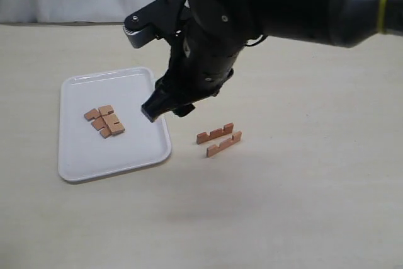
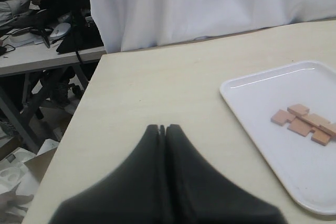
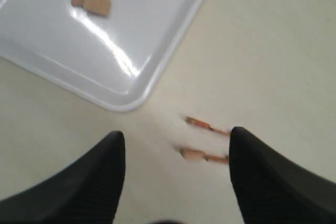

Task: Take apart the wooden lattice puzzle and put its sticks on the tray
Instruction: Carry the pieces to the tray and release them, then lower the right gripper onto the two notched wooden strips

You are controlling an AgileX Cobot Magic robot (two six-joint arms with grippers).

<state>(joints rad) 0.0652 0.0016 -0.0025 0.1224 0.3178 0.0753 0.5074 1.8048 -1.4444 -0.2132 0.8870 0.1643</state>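
Nearest the lens is the right arm's black bulk, and at its end the right pincer (image 3: 174,136) hangs with its jaws spread wide and nothing between them. It sits above the table just past the tray's (image 1: 75,155) rounded corner. The wooden lattice puzzle no longer stands as a grid, so the taking apart looks done. About half of the carrying looks done as well. Two sticks (image 1: 105,121) lie flat against each other on the tray's white floor, off to the tray side of the pincer and well apart from it. I cannot tell whether their notches are hooked together or merely side by side. The other two sticks (image 1: 218,138) lie on the bare table on the pincer's opposite side, near it but clear of its fingertips, roughly parallel with a small gap between them. In the right wrist view they show just beyond the open fingers, blurred. The left pincer (image 2: 164,128) is closed tight with nothing in it and is held well above the table, the tray well off to one side. What is left, by my reckoning, is to lift those two table sticks and set them on the tray.
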